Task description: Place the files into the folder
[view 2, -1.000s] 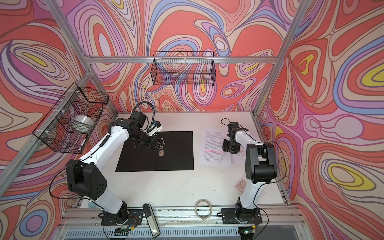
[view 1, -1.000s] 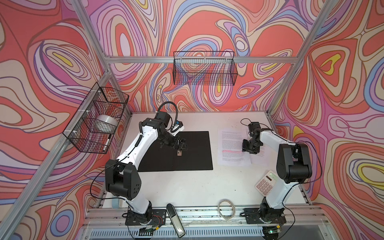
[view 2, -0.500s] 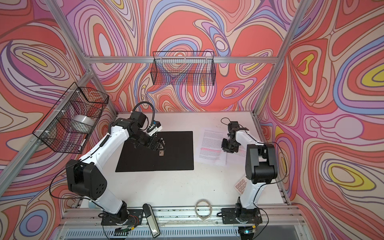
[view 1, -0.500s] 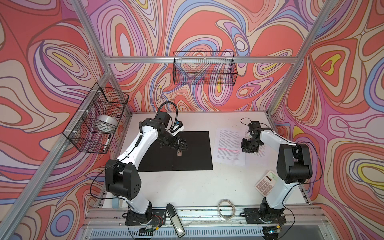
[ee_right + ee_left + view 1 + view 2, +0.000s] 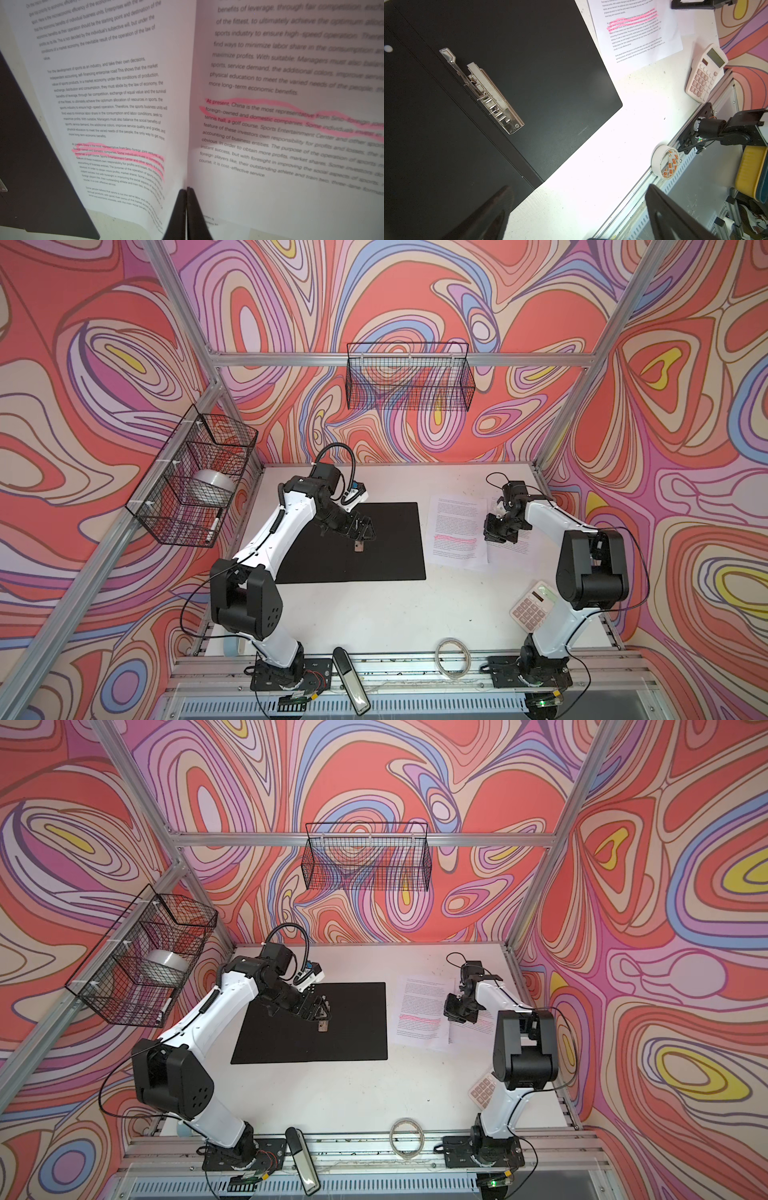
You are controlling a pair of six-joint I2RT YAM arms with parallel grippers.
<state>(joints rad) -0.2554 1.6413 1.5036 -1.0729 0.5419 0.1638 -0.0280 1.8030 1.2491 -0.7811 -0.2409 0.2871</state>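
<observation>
Files (image 5: 455,531): you can see two printed sheets, each with a pink-marked passage, overlapped on the counter (image 5: 374,614). In the wrist view your right hand (image 5: 186,189) is pinched closed at the edge of the nearer sheet, the jaws meeting with only paper between them. The other sheet (image 5: 116,104) lies flat just past the fingertips.

Handling, as a judgement:
- Expect the paper to be light, limp and thin. A sheet held at one edge will droop and swing.
- The sheets will slide on each other, so the lower one may ride along or be left behind.
- An edge pinch is the only hold on offer. It will crease if you jerk it, so drag low and slow.

Folder (image 5: 386,547): it lies open with the black inside up, just beyond the files from your right hand and directly under your left hand (image 5: 361,531). That hand is spread wide, holds nothing and hovers over the clip (image 5: 492,91) at the spine. No paper is in the folder. You can't tell whether the clip is released.

Other containers:
- Side basket (image 5: 166,531), on the wall outboard of your left arm, holds a white bowl (image 5: 210,483) and a marker (image 5: 212,526).
- Back basket (image 5: 409,377), on the wall ahead of both hands, shows nothing inside.

A calculator (image 5: 534,605) sits back by your right arm's base, clear of the path.
</observation>
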